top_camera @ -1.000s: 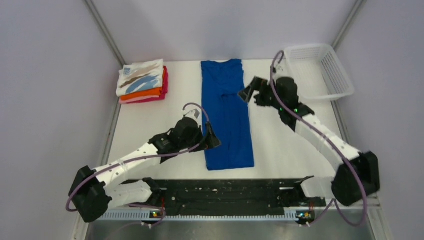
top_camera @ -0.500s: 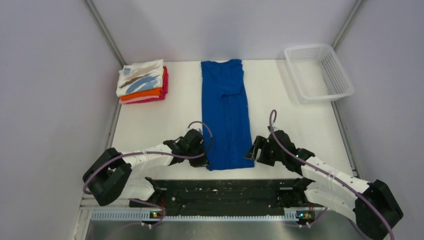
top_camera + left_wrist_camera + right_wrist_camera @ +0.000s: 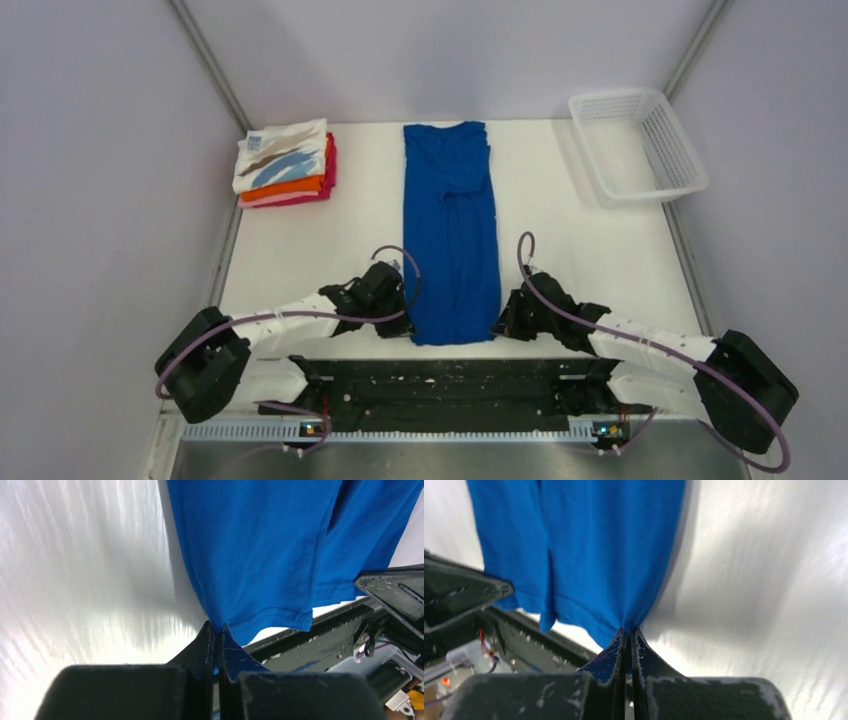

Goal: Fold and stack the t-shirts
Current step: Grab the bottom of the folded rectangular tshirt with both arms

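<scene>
The royal-blue t-shirt (image 3: 450, 230) lies as a long narrow strip down the middle of the table, collar at the far end. My left gripper (image 3: 408, 327) is shut on its near left hem corner (image 3: 220, 622). At the near right hem corner (image 3: 621, 622) my right gripper (image 3: 497, 326) is shut on the cloth too. In both wrist views blue fabric (image 3: 260, 550) fans out from the closed fingertips. A folded stack of t-shirts (image 3: 287, 162), white on top over orange and magenta, sits at the far left.
A white mesh basket (image 3: 640, 145) stands at the far right corner. The black rail (image 3: 450, 385) of the arm bases runs along the near edge, just in front of the blue shirt's hem. Grey walls close both sides.
Both arms came down to the near hem; the right one swung from the far right of the shirt. Both grippers went from open to shut on the hem corners.
</scene>
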